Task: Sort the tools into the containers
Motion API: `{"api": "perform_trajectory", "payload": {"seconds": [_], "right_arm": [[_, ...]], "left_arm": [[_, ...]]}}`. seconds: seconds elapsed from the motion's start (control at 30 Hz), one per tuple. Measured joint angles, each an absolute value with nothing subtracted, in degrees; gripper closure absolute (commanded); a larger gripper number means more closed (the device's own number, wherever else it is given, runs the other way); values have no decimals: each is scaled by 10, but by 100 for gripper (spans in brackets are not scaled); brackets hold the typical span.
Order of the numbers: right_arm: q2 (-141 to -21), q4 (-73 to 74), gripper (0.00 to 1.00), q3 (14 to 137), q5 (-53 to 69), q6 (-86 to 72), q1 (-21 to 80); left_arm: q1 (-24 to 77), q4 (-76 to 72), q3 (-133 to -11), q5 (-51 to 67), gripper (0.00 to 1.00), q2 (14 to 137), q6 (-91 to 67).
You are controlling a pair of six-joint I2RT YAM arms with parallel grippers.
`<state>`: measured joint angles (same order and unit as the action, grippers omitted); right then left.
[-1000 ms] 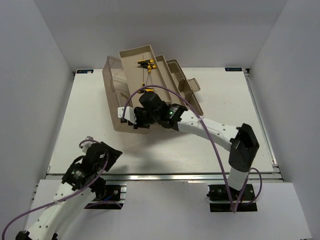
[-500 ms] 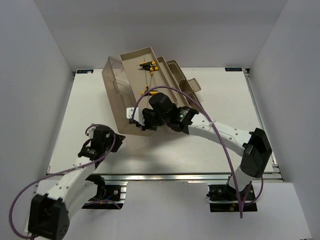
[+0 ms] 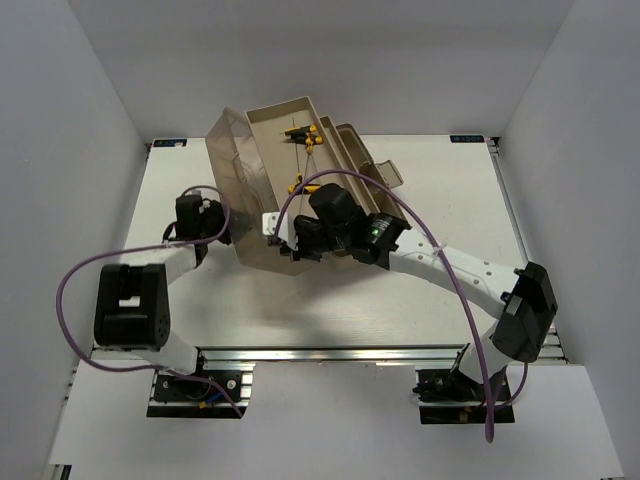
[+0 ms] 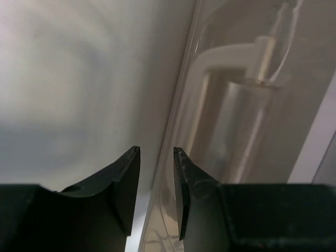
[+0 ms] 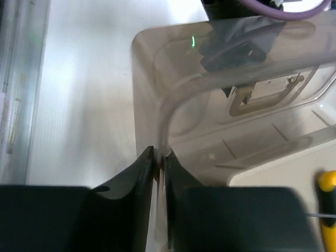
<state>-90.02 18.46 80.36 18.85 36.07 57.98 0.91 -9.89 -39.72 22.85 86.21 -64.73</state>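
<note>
On the white table (image 3: pixel 400 290), the right fingers (image 5: pixel 137 178) clamped the toolbox lid (image 3: pixel 240 190) by its rim, seemingly holding it open, while the left fingers (image 4: pixel 123 184) were at its outer wall, unclenched.

Toolbox (image 3: pixel 280 108) beige — lid (image 3: pixel 232 160) translucent brown; cables (image 5: pixel 257 9) purple.

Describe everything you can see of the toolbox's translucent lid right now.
The lid is translucent brown plastic with rounded corners and a thin rim. It is swung open and stands along the left side of the beige toolbox, above the white table. A pale handle shows through its wall. The right gripper is shut on its rim at the near corner. The left gripper has its jaws at the outer wall on the left side, not yet closed on it.
</note>
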Motion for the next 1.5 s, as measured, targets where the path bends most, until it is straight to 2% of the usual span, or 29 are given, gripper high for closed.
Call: {"api": "perform_trajectory", "payload": {"seconds": [0.1,0.17,0.2,0.3,0.4,0.47,0.53,0.57,0.6,0.67,0.7,0.8,0.9,1.0,1.1,1.27,1.5], "right_arm": [[-891,185,58,803,185,368,577],[-881,196,51,806,191,375,576],[-877,206,43,809,197,379,576],[-853,218,31,809,224,388,577],[-804,204,30,804,229,389,583],[-763,180,31,795,221,384,585],[-723,138,41,774,207,373,579],[-701,113,62,758,197,362,571],[-680,85,76,738,186,352,560],[-646,28,94,698,144,317,534],[-638,10,99,688,120,297,516],[-667,-27,100,701,14,207,428],[-751,-15,100,751,-43,118,304],[-849,38,100,777,-34,48,171],[-936,100,100,778,-10,30,88],[-1026,198,100,778,54,52,74],[-1074,241,100,798,165,69,108]], "left_arm": [[7,-114,-443,270,58,911,-628],[6,-121,-456,290,58,926,-622],[6,-122,-459,297,58,928,-619],[4,-124,-460,308,58,929,-614],[4,-125,-459,321,58,932,-612],[4,-127,-459,325,58,933,-612],[4,-130,-459,327,58,933,-613],[4,-131,-459,328,58,933,-613],[4,-133,-459,330,58,933,-613],[4,-133,-460,331,58,933,-611],[4,-131,-462,332,58,933,-609],[4,-117,-477,337,58,933,-604],[6,-110,-494,345,59,933,-603],[7,-103,-512,353,59,933,-602],[9,-96,-529,356,59,933,-601],[9,-91,-564,353,59,933,-602],[45,-91,-626,351,59,941,-611]]}}
